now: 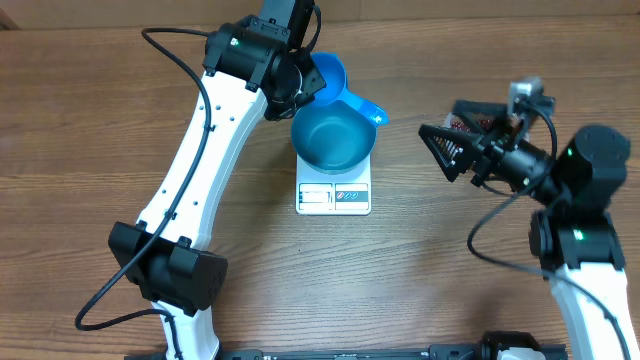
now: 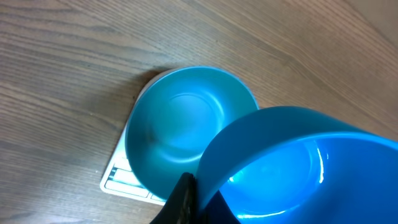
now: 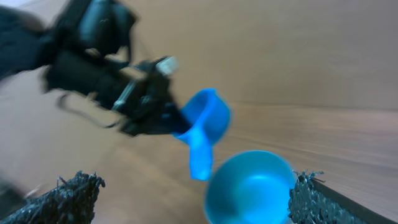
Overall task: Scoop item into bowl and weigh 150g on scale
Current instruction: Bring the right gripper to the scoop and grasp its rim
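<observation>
The blue bowl (image 1: 335, 138) (image 2: 177, 124) (image 3: 249, 186) stands on the white scale (image 1: 333, 192) (image 2: 118, 177), and its inside looks bare. My left gripper (image 1: 303, 82) (image 2: 194, 198) is shut on the rim of a small blue scoop (image 1: 338, 85) (image 2: 298, 168) (image 3: 205, 121). The scoop hangs tilted over the bowl's far edge, and nothing shows inside it. My right gripper (image 1: 448, 148) (image 3: 186, 199) stands open to the right of the scale, facing the bowl, with nothing between its fingers. A patch of the dark red-brown item (image 1: 464, 122) shows behind it, mostly hidden.
The scale's display and buttons (image 1: 332, 195) face the near side. The left arm (image 1: 190, 180) reaches across the left half of the wooden table (image 1: 90, 120). The right arm's base (image 1: 585, 250) stands at the near edge, right of the middle.
</observation>
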